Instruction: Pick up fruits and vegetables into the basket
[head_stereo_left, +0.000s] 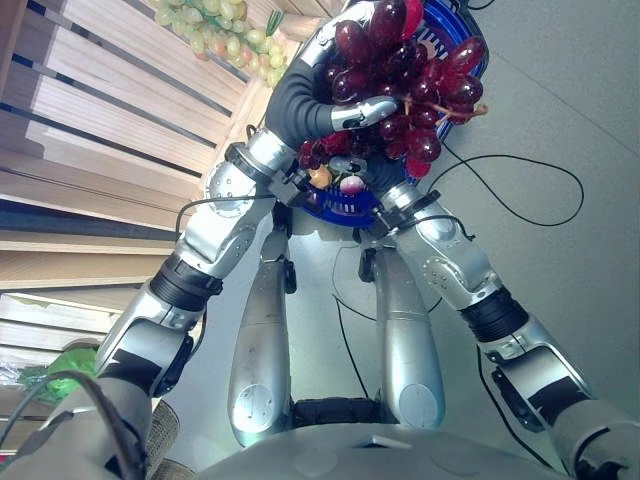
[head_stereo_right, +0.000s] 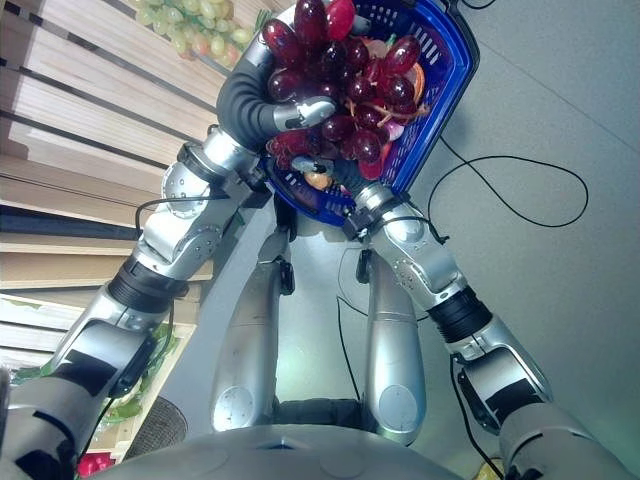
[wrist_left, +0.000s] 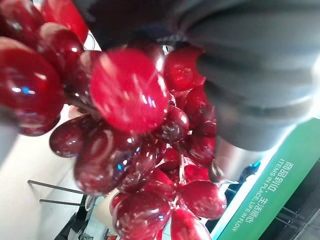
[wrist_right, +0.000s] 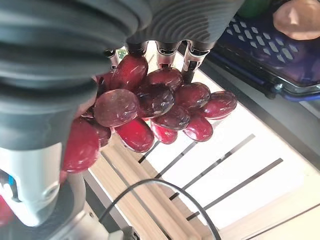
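My left hand (head_stereo_left: 310, 105) is shut on a big bunch of dark red grapes (head_stereo_left: 405, 70), its fingers (head_stereo_left: 365, 113) curled round the stems. The bunch hangs right over the blue plastic basket (head_stereo_right: 452, 72), and up close the grapes (wrist_left: 130, 125) crowd the left wrist view. The basket holds other fruit, among them an orange piece (head_stereo_left: 320, 177) and a peach-coloured one (wrist_right: 300, 17). My right wrist (head_stereo_right: 368, 208) reaches up to the basket's near end. The right hand itself is in view against the grapes, above the basket. In the right wrist view the right hand's open fingers are round the grapes (wrist_right: 150, 107) beside the basket's rim (wrist_right: 260, 65).
A slatted wooden shelf (head_stereo_left: 90, 130) runs along the left, with a bunch of green grapes (head_stereo_left: 215, 30) lying on it at the top. Green leafy produce (head_stereo_left: 60, 365) and a wicker basket (head_stereo_left: 160, 430) sit at the lower left. Grey floor (head_stereo_left: 580, 120) lies to the right.
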